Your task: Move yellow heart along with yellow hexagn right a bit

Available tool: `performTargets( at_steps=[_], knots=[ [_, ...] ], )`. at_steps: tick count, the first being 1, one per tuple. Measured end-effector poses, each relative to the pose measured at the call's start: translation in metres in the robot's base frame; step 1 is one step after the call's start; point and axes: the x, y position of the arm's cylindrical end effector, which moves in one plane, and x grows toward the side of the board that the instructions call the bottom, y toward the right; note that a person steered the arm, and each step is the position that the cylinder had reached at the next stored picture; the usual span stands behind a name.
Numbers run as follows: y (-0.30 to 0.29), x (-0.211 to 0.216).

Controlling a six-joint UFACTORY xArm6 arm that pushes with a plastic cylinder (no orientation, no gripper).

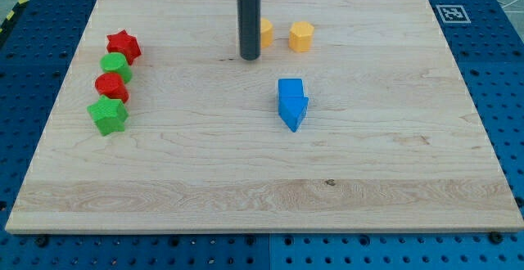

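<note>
A yellow hexagon (301,36) sits near the view's top, right of centre. A second yellow block (267,31), the yellow heart, lies just to its left, mostly hidden behind the rod, so its shape is hard to make out. My tip (250,57) rests on the board at the heart's left side, close to it or touching; I cannot tell which. A small gap separates the two yellow blocks.
Two blue blocks (291,103) lie together below the yellow ones, near the board's middle. At the view's left stand a red star (124,47), a green round block (115,65), a red round block (110,85) and a green star (108,115).
</note>
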Motion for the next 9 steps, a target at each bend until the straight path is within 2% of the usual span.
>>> performTargets(
  at_steps=[2,3,4,6,8,9],
  knots=[
    [-0.031,-0.008],
    [-0.042,-0.050],
    [-0.042,-0.050],
    [-0.002,-0.050],
    [0.012,-0.050],
    [0.045,-0.050]
  ],
)
